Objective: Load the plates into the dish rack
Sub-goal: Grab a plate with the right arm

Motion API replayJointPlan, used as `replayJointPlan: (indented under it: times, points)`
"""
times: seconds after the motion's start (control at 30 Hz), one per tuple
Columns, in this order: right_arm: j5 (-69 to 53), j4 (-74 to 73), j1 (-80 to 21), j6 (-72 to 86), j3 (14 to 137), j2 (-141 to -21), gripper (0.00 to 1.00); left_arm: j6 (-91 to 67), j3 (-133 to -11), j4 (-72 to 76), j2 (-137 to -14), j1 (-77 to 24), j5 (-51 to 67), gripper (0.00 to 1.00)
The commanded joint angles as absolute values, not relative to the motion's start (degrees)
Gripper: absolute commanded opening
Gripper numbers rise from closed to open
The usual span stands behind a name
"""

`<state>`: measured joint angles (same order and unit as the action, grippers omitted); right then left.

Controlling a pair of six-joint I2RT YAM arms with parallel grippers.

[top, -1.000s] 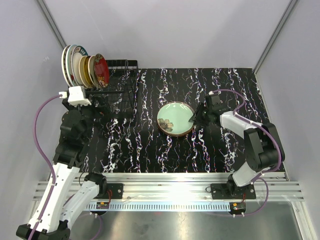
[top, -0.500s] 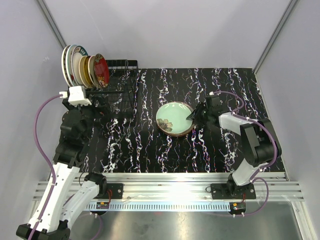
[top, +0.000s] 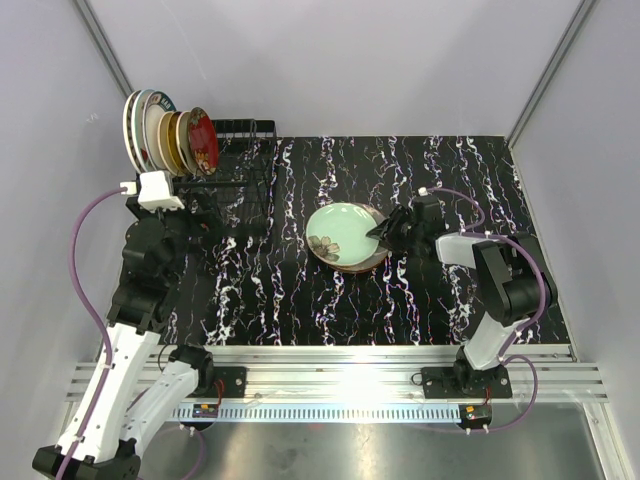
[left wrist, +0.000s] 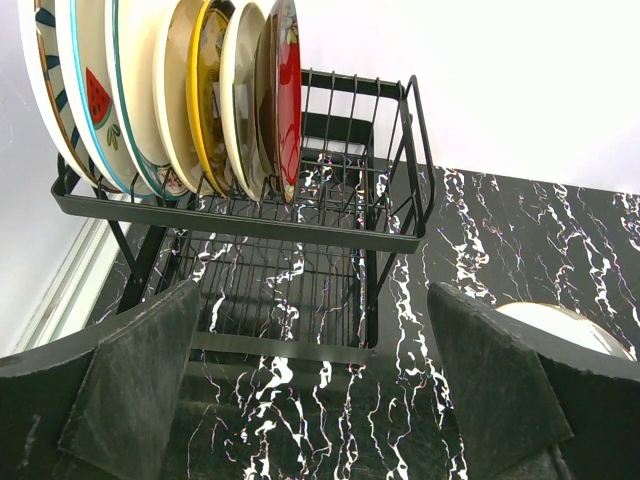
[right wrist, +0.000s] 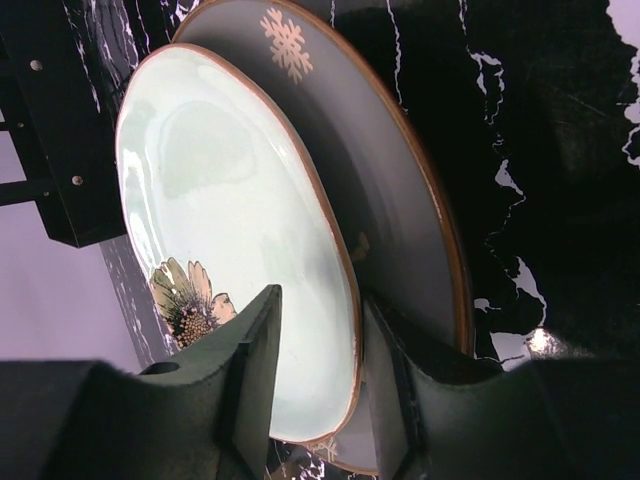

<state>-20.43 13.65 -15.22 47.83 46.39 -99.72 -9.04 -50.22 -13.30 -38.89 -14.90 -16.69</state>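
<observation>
Black wire dish rack [left wrist: 300,228] holds a row of upright round plates [left wrist: 190,95]; right of it your right hand [right wrist: 318,330] straddles the pale green flowered plate [right wrist: 230,200] at its rim over a brown plate [right wrist: 400,200], your left hand [left wrist: 320,385] gaping wide, so two remain to load.

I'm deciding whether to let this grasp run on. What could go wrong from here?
The right gripper is closing on the pale green plate only at its rim, so the tilted, glazed plate could slip or swing down. One jaw sits between it and the brown plate underneath, so lifting may drag that plate along. The dish rack is packed at one end, so the new plate could knock the red plate going in.
</observation>
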Motion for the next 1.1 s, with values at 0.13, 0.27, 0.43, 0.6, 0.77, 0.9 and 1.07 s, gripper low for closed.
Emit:
replayJointPlan:
  times: [0.13, 0.27, 0.43, 0.6, 0.77, 0.9, 1.07]
  points:
    - [-20.7, 19.1, -14.7, 49.0, 42.1, -101.0, 0.27, -9.2, -51.0, -10.1, -39.5, -15.2, -15.5, 0.99]
    - [-20.9, 19.2, -14.4, 49.1, 41.2, -99.6, 0.17, -8.1, -52.1, -11.3, -40.2, -15.1, -10.7, 0.99]
    - [-20.7, 17.3, -14.0, 48.5, 39.9, -96.0, 0.08, -10.2, -51.9, -10.4, -42.1, -15.1, -5.0, 0.99]
    - [-21.9, 16.4, -13.8, 49.6, 37.1, -91.1, 0.00, -12.5, -51.8, -9.8, -44.8, -15.1, -0.3, 0.99]
    - [-20.6, 13.9, -13.4, 50.6, 34.1, -85.6, 0.00, -16.2, -52.1, -9.0, -50.1, -15.1, 9.4, 0.99]
    - [-21.5, 11.4, -13.3, 52.4, 32.2, -82.2, 0.00, -19.4, -52.1, -7.7, -56.0, -15.2, 15.9, 0.99]
    - [-21.6, 9.9, -13.3, 53.5, 29.7, -77.5, 0.00, -23.9, -51.8, -5.3, -61.8, -16.8, 23.4, 0.98]
